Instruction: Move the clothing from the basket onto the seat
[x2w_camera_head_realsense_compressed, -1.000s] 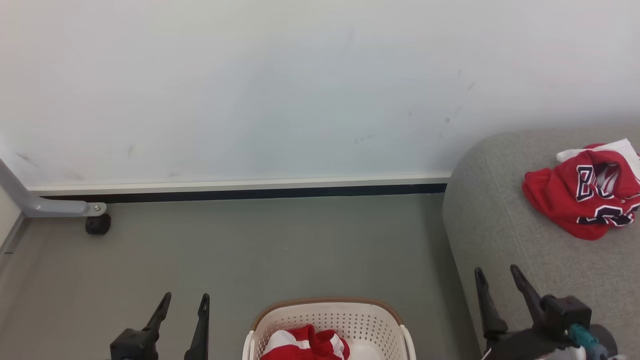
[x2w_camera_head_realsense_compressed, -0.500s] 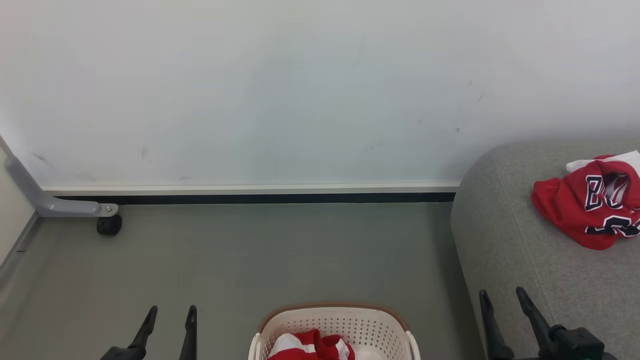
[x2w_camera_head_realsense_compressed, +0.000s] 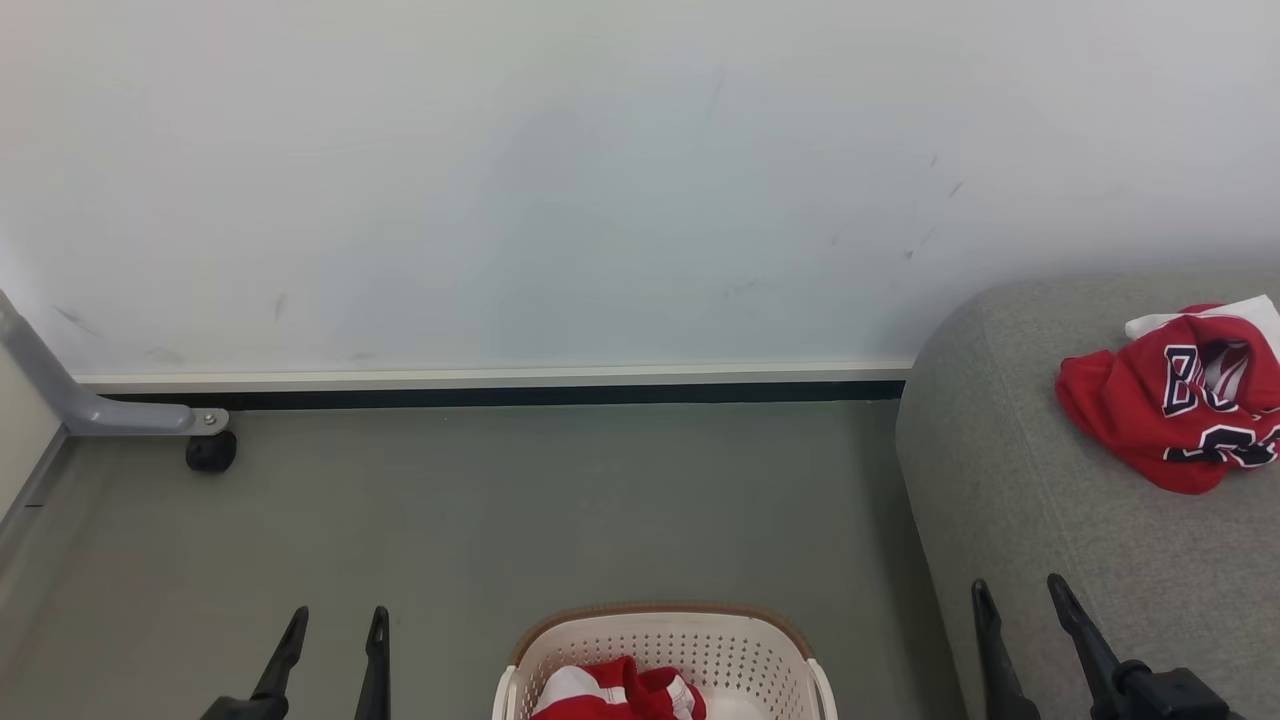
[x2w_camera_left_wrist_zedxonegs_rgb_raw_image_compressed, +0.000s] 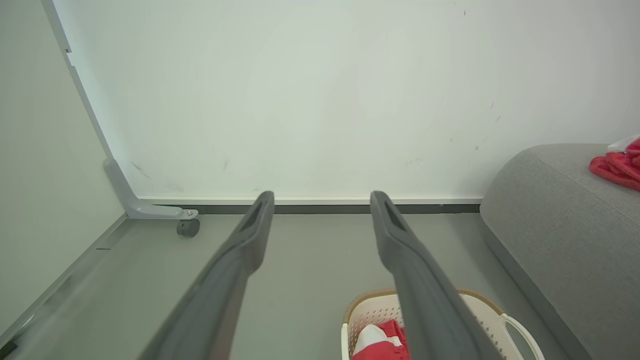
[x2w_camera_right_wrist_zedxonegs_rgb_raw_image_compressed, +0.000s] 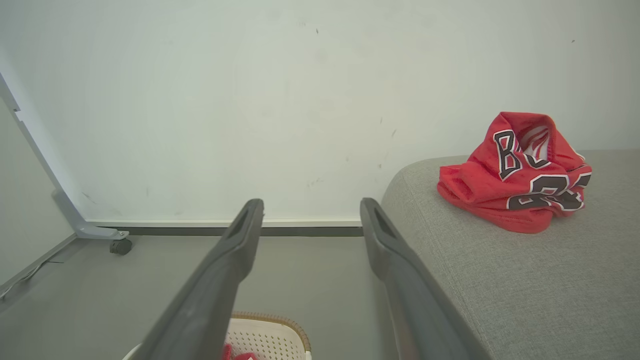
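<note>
Large grey woven sofa (x2w_camera_head_realsense_compressed: 1050, 540) lies beside the spread, empty right pincer (x2w_camera_head_realsense_compressed: 1017, 586), with a lettered red jersey (x2w_camera_head_realsense_compressed: 1170, 410) on it further ahead. Cream perforated plastic basket (x2w_camera_head_realsense_compressed: 700, 640), between that and the spread left pincer (x2w_camera_head_realsense_compressed: 339, 615), holds a striped red garment (x2w_camera_head_realsense_compressed: 615, 695): seemingly halfway. Next: reach down and pinch it.

Lettered garment (x2w_camera_head_realsense_compressed: 1150, 415) on seat (x2w_camera_head_realsense_compressed: 1010, 520); second garment (x2w_camera_head_realsense_compressed: 625, 692) (red) in basket (x2w_camera_head_realsense_compressed: 715, 640).
</note>
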